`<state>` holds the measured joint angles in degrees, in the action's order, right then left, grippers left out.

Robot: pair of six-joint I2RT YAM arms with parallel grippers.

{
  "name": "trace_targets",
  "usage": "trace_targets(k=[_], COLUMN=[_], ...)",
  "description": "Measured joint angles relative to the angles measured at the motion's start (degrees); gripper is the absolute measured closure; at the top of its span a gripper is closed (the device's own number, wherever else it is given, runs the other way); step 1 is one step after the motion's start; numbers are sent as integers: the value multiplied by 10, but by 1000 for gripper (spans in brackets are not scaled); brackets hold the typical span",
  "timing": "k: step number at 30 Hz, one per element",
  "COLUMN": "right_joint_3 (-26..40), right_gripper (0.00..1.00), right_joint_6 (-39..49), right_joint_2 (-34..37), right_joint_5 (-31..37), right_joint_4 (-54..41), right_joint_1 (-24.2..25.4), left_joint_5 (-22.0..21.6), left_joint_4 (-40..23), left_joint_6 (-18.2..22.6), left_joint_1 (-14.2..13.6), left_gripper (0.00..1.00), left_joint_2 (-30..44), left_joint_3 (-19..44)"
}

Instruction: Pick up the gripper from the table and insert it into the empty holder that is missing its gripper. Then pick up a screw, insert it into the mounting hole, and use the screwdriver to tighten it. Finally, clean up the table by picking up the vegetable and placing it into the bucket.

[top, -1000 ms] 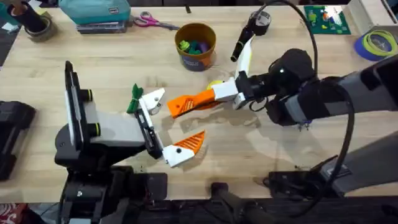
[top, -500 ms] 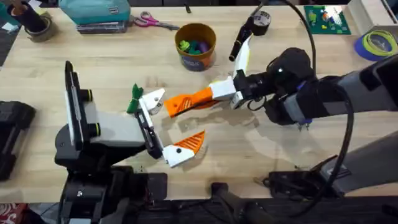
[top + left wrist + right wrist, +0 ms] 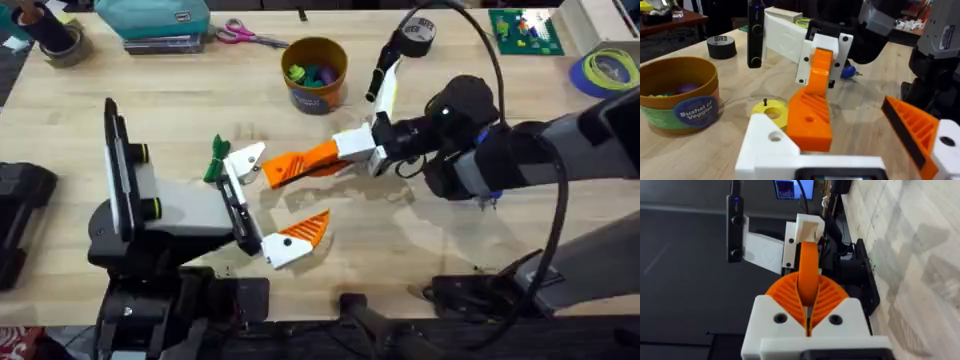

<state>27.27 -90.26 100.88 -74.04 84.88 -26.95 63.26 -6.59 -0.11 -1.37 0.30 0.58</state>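
My right gripper (image 3: 343,150) is shut on the loose orange ribbed gripper (image 3: 300,163) and holds it level above the table, its tip pointing at the bare white holder (image 3: 245,158) of my left arm. In the left wrist view the orange gripper (image 3: 812,112) hangs just behind the holder (image 3: 771,145); I cannot tell whether they touch. My left gripper (image 3: 290,187) is open. The green vegetable (image 3: 218,158) lies beside the holder. A tiny dark screw (image 3: 765,102) stands on a yellow disc (image 3: 772,111). The screwdriver's blue end (image 3: 847,72) peeks out behind the right gripper. The yellow bucket (image 3: 315,72) stands farther back.
A black tape roll (image 3: 62,42), a teal case (image 3: 155,18) and scissors (image 3: 243,35) line the table's far edge. My right arm's black-and-white wrist camera is right of the bucket, above the table. A blue tape ring (image 3: 605,70) sits at the far right.
My right gripper has shifted the orange gripper slightly farther back and left, covering the yellow disc from above. The left arm has not moved.
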Motion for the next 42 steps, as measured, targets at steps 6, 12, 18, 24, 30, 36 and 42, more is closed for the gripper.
trace_targets(k=[6,12,18,24,30,36,42], right_joint_3=[0,0,0,0,0,0,0], right_gripper=[992,992,992,992,992,992,992], right_joint_6=[0,0,0,0,0,0,0], right_joint_2=[0,0,0,0,0,0,0], right_joint_5=[6,13,18,21,22,22,23], right_joint_4=[0,0,0,0,0,2,10], right_joint_1=[-5,-5,-7,-8,-9,-13,-13], left_joint_5=[0,0,0,0,0,0,0], left_joint_4=[0,0,0,0,0,0,0], left_joint_6=[0,0,0,0,0,0,0], left_joint_1=[0,0,0,0,0,0,0], left_gripper=[15,15,15,15,15,16,15], left_joint_2=[0,0,0,0,0,0,0], left_joint_3=[0,0,0,0,0,0,0])
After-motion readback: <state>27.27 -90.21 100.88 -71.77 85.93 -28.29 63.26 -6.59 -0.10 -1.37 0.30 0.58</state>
